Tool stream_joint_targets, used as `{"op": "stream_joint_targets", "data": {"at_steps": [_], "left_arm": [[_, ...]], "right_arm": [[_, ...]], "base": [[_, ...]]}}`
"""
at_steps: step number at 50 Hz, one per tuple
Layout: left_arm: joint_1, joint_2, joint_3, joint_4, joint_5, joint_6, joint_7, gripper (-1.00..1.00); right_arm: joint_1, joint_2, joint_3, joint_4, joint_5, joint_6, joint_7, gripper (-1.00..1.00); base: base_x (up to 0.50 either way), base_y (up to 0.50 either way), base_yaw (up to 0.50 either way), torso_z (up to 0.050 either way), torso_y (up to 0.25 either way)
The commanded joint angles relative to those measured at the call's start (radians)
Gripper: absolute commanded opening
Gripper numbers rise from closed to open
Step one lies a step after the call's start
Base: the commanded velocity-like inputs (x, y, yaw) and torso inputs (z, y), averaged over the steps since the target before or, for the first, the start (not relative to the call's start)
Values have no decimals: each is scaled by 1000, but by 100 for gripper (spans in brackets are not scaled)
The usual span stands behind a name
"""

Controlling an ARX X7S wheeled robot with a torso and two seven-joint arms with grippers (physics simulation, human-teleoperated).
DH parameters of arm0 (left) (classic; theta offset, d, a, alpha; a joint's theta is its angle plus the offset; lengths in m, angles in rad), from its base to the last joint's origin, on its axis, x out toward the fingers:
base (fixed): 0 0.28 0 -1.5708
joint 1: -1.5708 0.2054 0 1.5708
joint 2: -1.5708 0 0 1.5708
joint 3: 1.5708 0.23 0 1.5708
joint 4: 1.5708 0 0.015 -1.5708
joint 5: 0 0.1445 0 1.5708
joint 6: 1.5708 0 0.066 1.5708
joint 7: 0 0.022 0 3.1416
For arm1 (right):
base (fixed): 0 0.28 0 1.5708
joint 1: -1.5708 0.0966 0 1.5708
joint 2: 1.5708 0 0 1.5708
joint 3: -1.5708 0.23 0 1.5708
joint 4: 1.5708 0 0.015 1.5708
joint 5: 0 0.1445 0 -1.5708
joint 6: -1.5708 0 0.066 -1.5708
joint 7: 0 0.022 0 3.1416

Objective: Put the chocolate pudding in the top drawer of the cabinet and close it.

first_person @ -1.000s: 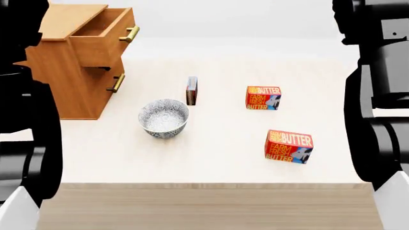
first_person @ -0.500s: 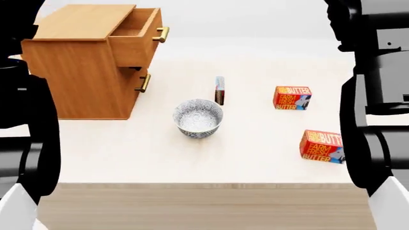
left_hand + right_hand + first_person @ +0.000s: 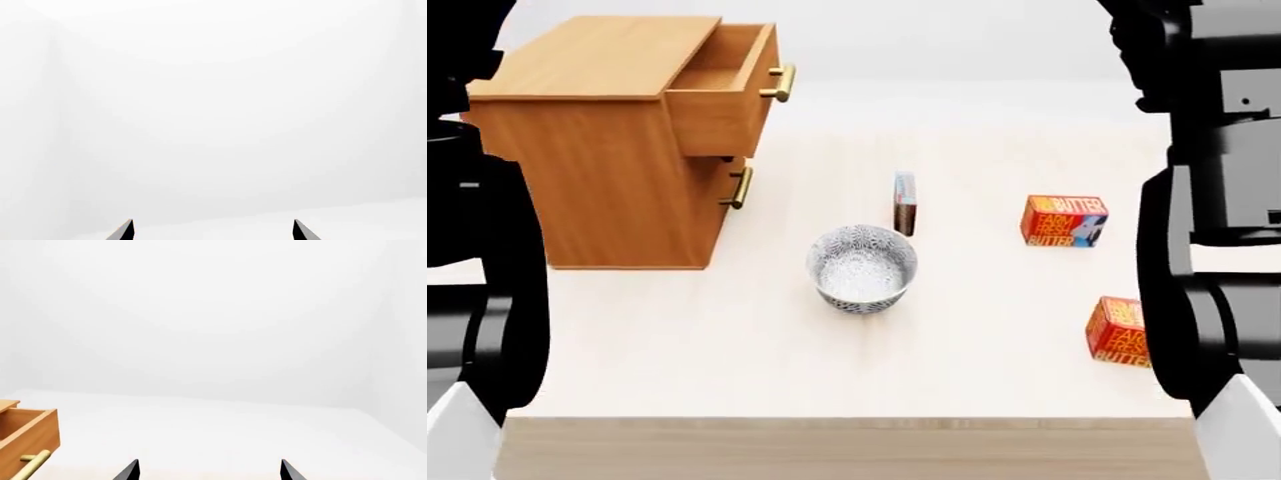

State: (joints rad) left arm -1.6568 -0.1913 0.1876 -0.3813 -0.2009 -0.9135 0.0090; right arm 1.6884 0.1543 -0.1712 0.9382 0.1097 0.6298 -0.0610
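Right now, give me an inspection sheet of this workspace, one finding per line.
Surface: pale wooden table, flat, no spills seen.
Job's things: chocolate pudding stands on edge behind the bowl, apart from it. Top drawer of the cabinet is pulled open; nothing visible inside from the head view. Lower drawer closed.
Clutter: patterned bowl, looks empty; far butter box; near butter box, partly hidden by the right arm.
Grippers: left gripper and right gripper show spread fingertips with nothing between them, raised away from the table.
Cables: nothing seen.
Surroundings: plain white backdrop; nothing else seen.
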Motion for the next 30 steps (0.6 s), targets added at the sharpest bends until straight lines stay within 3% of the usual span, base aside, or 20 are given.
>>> {"op": "stream_joint_targets", "data": {"at_steps": [1,30], "left_arm": [[2,-2,4,0,-6,8,0,100],[3,-7,13,1,-16,17,-4,100]], "right_arm": [[-8,5,6,-25,11,21,2,100],[-7,1,3,-3,23,12,10,100]], "base": [[434,0,0,0,0],[431,0,0,0,0]]}}
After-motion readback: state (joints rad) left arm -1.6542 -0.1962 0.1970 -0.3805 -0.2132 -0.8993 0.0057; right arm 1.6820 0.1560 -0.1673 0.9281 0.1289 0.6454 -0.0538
